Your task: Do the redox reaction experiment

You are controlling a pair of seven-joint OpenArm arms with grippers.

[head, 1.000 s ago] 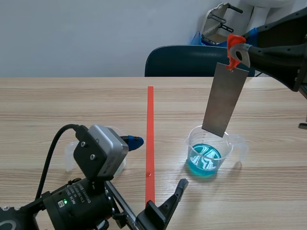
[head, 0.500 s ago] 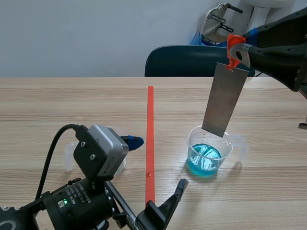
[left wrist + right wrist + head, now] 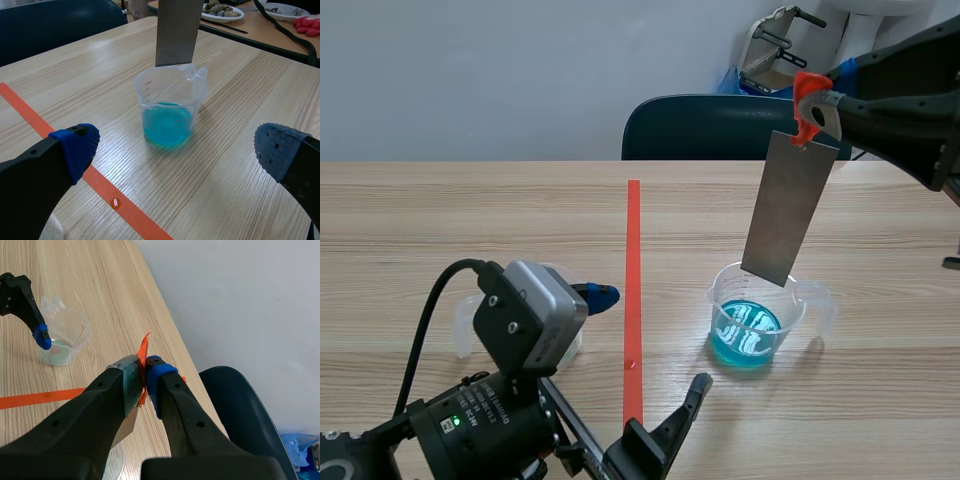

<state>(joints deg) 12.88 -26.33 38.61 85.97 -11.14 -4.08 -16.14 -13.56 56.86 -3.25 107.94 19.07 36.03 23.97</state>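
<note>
Metal strip (image 3: 788, 208) hangs tilted over the beaker (image 3: 757, 315) of blue liquid on the surface (image 3: 470, 220). Top end clamped in right jaws, lower edge near the rim, seemingly not immersed. Dipping remains to do. Left jaws apart, low, facing beaker.

L tool (image 3: 177, 150) agape, R tool (image 3: 145, 372) clamped high

Pale wooden counter (image 3: 440, 210) holds a beaker of blue liquid (image 3: 752, 325) and a second clear beaker (image 3: 65, 337), an orange tape line (image 3: 633, 290) between them.
</note>
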